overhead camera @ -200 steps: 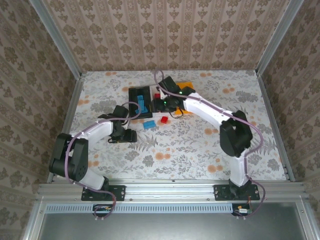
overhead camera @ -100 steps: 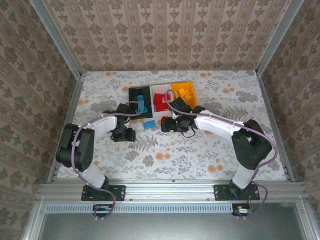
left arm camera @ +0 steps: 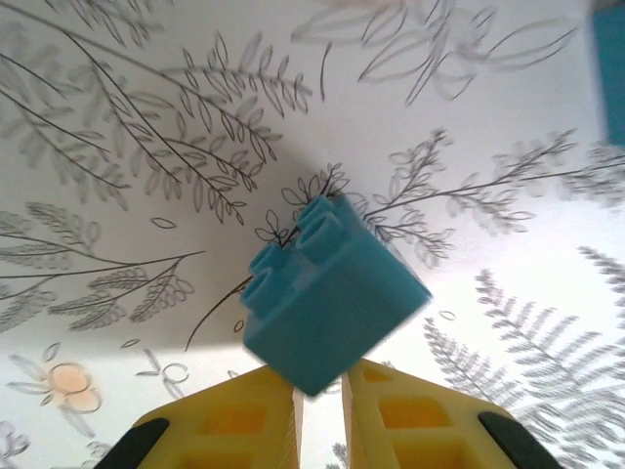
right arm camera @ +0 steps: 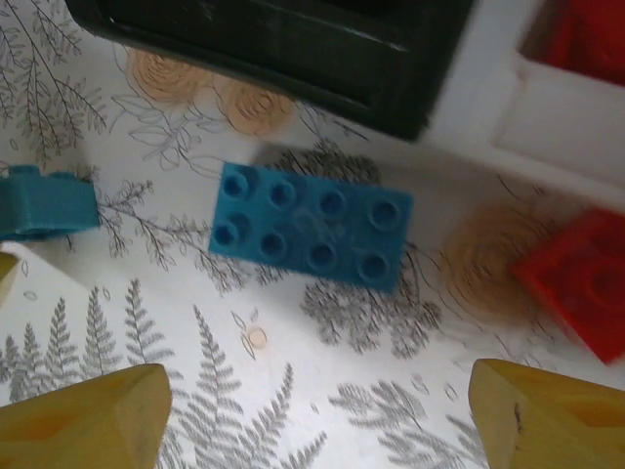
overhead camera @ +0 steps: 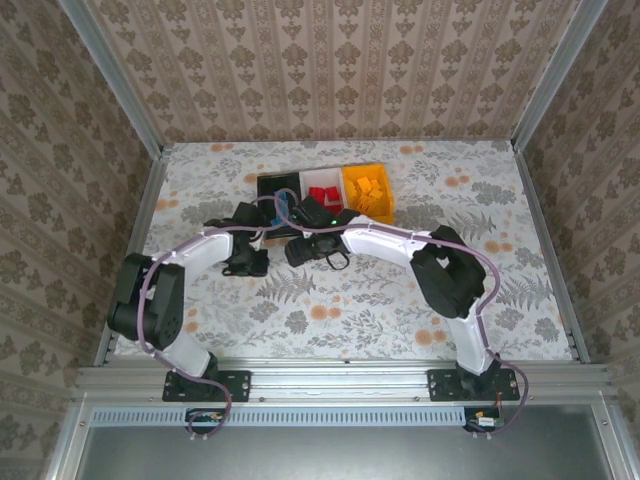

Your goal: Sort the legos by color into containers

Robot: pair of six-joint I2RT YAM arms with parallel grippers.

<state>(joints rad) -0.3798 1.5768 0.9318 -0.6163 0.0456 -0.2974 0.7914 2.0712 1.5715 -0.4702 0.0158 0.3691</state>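
- Blue plastic sat at both my grippers. My left gripper (left arm camera: 320,425) was clenched on a small blue brick (left arm camera: 327,293), pinching only its lower corner, so the brick stuck out tilted past my fingertips (left arm camera: 256,425).
- My right gripper (right arm camera: 312,415) was spread wide and carried nothing. It hovered above a long blue brick (right arm camera: 312,227), which lay flat on the table (right arm camera: 146,322) just ahead of the fingers and roughly centred between them.
- To take that long brick well, I judged I should drop straight down and close across its narrow sides. That would keep me off the red brick (right arm camera: 576,283) to its right and the black bin (right arm camera: 293,49) just beyond it.
- The corner pinch on my left looked thin, so I judged a slow, level carry to the black bin was safest.
- The right wrist camera gave the long brick's studs and its lie, plus the small brick off to my left.
- The left wrist camera gave how little of the small brick I really held.
- From above, the whole row read at once beyond both grippers: black bin, white bin (overhead camera: 322,172) with red pieces, and orange-yellow bin (overhead camera: 387,200).
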